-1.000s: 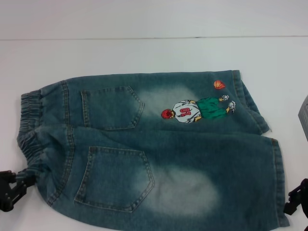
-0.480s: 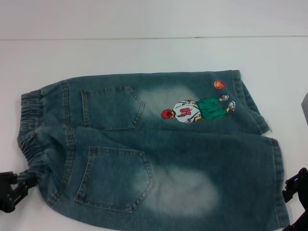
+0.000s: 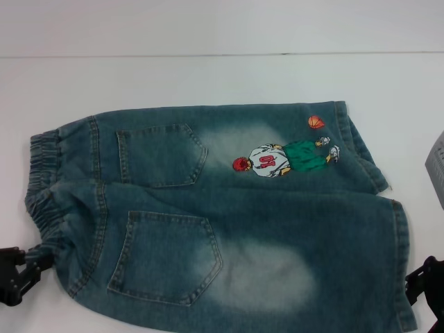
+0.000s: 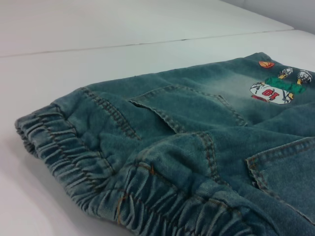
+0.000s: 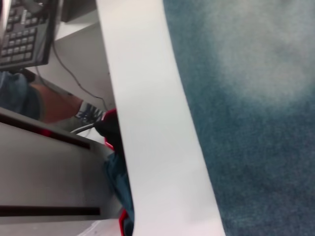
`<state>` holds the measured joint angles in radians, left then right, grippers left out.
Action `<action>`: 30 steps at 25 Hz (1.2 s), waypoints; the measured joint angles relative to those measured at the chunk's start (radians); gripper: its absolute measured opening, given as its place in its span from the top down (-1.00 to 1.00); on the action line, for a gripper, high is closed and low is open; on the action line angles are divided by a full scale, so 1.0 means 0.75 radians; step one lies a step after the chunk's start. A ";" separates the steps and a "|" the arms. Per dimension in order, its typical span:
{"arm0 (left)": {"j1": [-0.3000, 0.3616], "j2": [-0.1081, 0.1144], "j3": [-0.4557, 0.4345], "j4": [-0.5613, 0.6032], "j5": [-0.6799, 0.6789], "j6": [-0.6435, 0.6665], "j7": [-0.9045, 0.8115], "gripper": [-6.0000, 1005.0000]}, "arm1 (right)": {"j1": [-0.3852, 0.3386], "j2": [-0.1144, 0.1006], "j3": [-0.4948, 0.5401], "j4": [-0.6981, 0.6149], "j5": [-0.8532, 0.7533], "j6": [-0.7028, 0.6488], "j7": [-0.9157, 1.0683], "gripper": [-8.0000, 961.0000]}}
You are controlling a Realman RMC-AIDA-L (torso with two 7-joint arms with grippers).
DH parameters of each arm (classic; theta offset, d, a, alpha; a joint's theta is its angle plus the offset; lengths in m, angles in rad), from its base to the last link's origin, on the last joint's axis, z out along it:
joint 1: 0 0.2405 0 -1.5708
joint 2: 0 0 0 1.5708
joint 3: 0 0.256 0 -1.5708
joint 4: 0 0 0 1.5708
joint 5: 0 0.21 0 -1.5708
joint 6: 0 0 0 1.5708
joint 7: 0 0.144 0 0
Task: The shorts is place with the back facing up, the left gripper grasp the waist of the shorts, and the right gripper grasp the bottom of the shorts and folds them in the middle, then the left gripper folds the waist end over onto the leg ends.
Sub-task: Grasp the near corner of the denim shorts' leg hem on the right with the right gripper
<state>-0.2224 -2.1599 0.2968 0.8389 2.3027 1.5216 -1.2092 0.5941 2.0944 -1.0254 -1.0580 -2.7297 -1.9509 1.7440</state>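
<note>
The blue jean shorts (image 3: 222, 208) lie flat on the white tabletop (image 3: 208, 76), back side up. The stretchy waist (image 3: 43, 187) is on the left and the leg ends (image 3: 388, 222) are on the right. Two back pockets (image 3: 161, 154) show, one far and one near. A little picture of a basketball player (image 3: 281, 158) is sewn on the far leg, with a small orange ball (image 3: 316, 122) next to it.

The left gripper (image 3: 15, 274) sits at the near left, right by the near corner of the waist. Its fingers are nearly together, with the waist cloth pinched between them. In the left wrist view the bunched waist (image 4: 98, 172) runs along the lower left from close up.

The right gripper (image 3: 424, 284) is at the near right, just beside the hem of the near leg. Only a black bit of it shows, but its fingers are wide apart. The right wrist view shows blue cloth (image 5: 256, 123) and the tabletop edge (image 5: 147, 123). A keyboard (image 5: 24, 32) shows past the edge.
</note>
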 joint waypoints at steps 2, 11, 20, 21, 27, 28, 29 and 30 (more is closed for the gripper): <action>0.000 0.000 -0.001 -0.002 -0.001 -0.001 0.003 0.66 | 0.001 0.000 -0.031 0.008 0.004 -0.002 0.009 -0.93; 0.000 0.000 -0.003 -0.015 -0.005 -0.016 0.011 0.66 | 0.001 0.003 -0.055 0.051 0.008 0.111 0.083 -0.78; -0.001 0.000 -0.006 -0.016 -0.006 -0.018 0.020 0.66 | -0.001 -0.002 -0.109 0.103 0.020 0.185 0.057 0.07; -0.001 0.000 -0.007 -0.016 -0.006 -0.018 0.020 0.66 | -0.003 -0.002 -0.109 0.104 0.026 0.182 0.054 0.15; 0.001 0.000 -0.007 -0.019 -0.007 -0.025 0.021 0.66 | -0.019 -0.007 -0.072 0.046 0.073 0.096 -0.004 0.63; 0.001 0.000 -0.007 -0.021 -0.007 -0.028 0.021 0.66 | -0.023 -0.007 -0.056 0.025 0.076 0.077 -0.014 0.72; 0.001 0.000 -0.007 -0.025 -0.007 -0.032 0.022 0.66 | -0.026 -0.007 -0.034 0.005 0.076 0.060 -0.022 0.80; 0.001 0.000 -0.007 -0.029 -0.007 -0.033 0.022 0.66 | -0.027 -0.007 -0.016 -0.007 0.077 0.048 -0.028 0.81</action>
<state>-0.2216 -2.1598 0.2914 0.8168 2.2977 1.4966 -1.1927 0.5742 2.0891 -1.0375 -1.0635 -2.6720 -1.9151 1.7234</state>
